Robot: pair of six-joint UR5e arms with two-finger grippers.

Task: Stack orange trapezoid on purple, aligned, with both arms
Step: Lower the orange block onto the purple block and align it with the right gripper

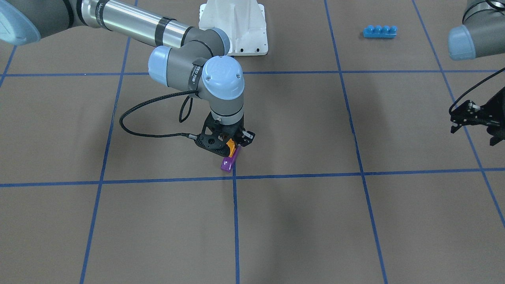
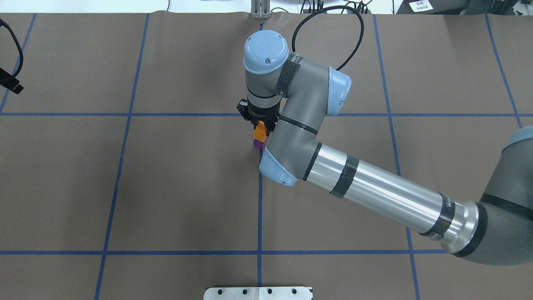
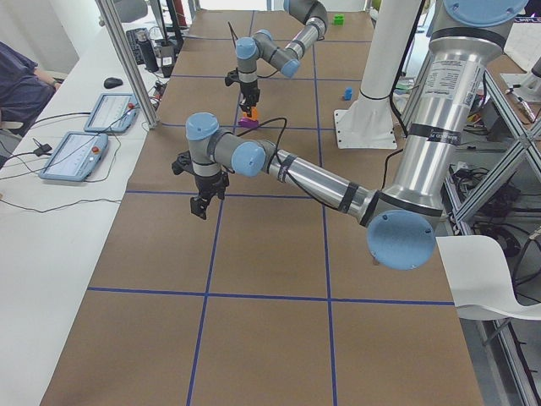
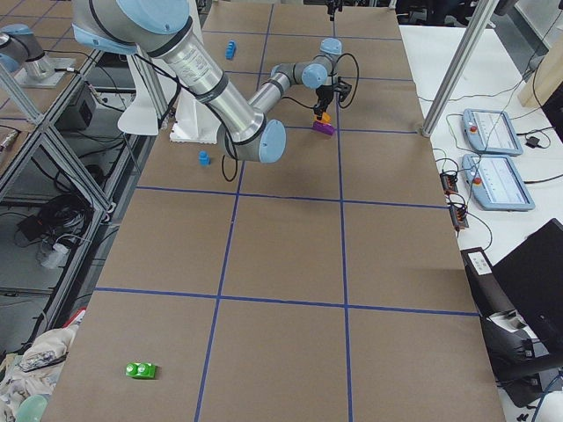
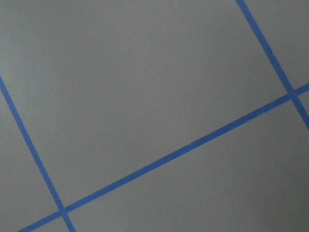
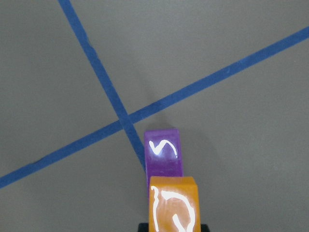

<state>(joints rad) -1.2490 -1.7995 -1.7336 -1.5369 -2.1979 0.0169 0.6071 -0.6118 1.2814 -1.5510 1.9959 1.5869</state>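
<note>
The orange brick between the right gripper's matt black plastic fingers is gleaming, its smooth plastic catching white glare. The purple brick by it is shining likewise (same glossy finish). Beneath the tool, brown paper is lying flat and matt, crossed by blue tape. Above the tool, the metal tube of the right arm is glinting, its light-blue caps looking smooth.

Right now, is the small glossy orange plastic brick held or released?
Held: right gripper shut on the orange brick, over the glossy purple brick.
</note>
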